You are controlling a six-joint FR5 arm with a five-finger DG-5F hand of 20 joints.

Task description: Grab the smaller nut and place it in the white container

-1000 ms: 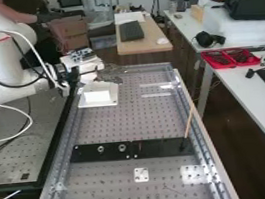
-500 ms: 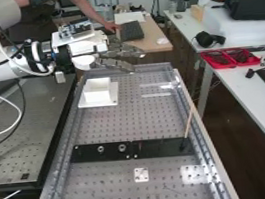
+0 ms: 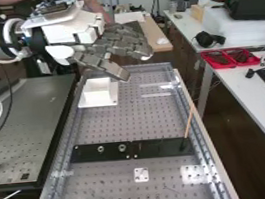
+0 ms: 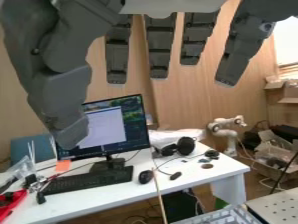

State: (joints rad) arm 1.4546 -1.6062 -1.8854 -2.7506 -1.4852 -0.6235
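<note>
In the high view my hand [image 3: 115, 45] hangs above the bench's far end, its dark fingers extended and the thumb reaching down well above the white container. The white container [image 3: 100, 96], an open-topped box on a white base plate, stands beneath and slightly nearer than the hand. On the black bar [image 3: 162, 147] low in the view, the larger nut [image 3: 101, 149] and the smaller nut stand side by side. In the wrist view the hand [image 4: 159, 50] has straight fingers, with the thumb apart from them and nothing between.
A thin wooden stick [image 3: 189, 120] leans up from the bar's right part. A small white plate [image 3: 141, 175] lies on the perforated bench [image 3: 118, 124] nearer than the bar. Metal rails [image 3: 198, 132] edge the bench; a side table [image 3: 246, 95] with red trays [image 3: 230, 59] stands right.
The arm has swung its hand out from the upper left over the bench's far end; the hand now appears larger, its fingers spread open. Container, bar and parts have stayed put.
</note>
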